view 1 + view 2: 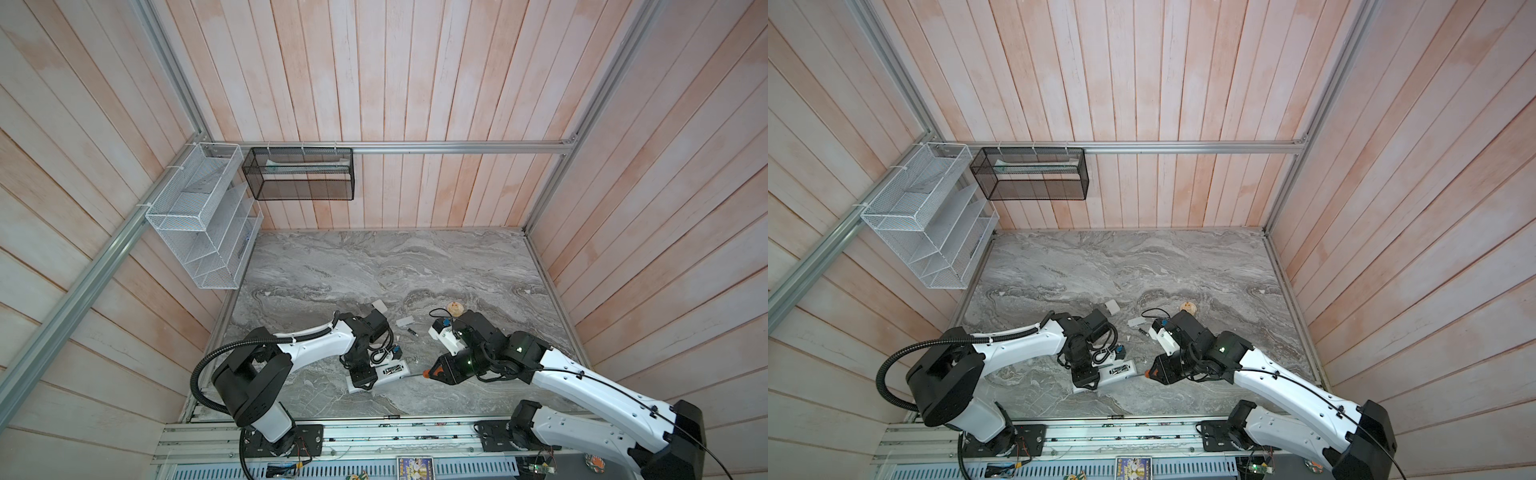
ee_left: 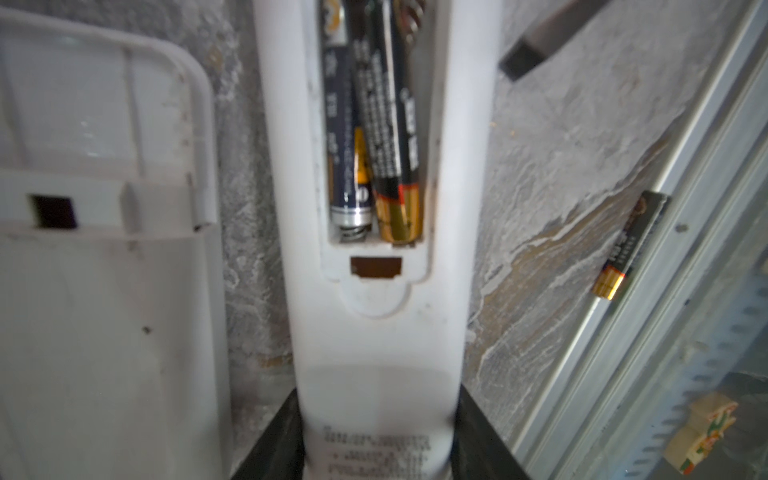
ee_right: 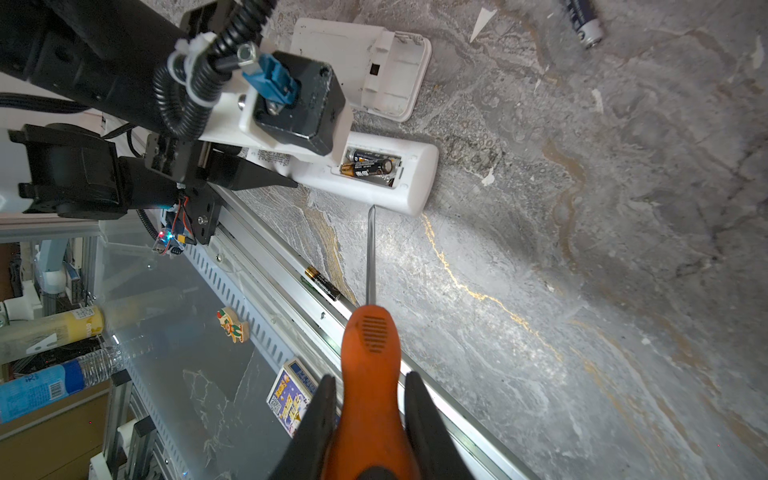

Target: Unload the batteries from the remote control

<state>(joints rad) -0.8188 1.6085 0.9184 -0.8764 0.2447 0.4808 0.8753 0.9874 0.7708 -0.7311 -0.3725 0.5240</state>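
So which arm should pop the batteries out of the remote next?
The right arm, probably. The right tool holds the screwdriver, its tip just short of the open remote with two batteries inside. The left tool is busy gripping that remote steady.

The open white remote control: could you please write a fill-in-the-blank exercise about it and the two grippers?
1. The left gripper is shut on the slim white remote control, whose open compartment holds ____ dark cylindrical batteries.
2. The right gripper holds the screwdriver by its ____ plastic handle.
3. The screwdriver's metal tip points towards the ____.
Missing words: two; orange; remote control.
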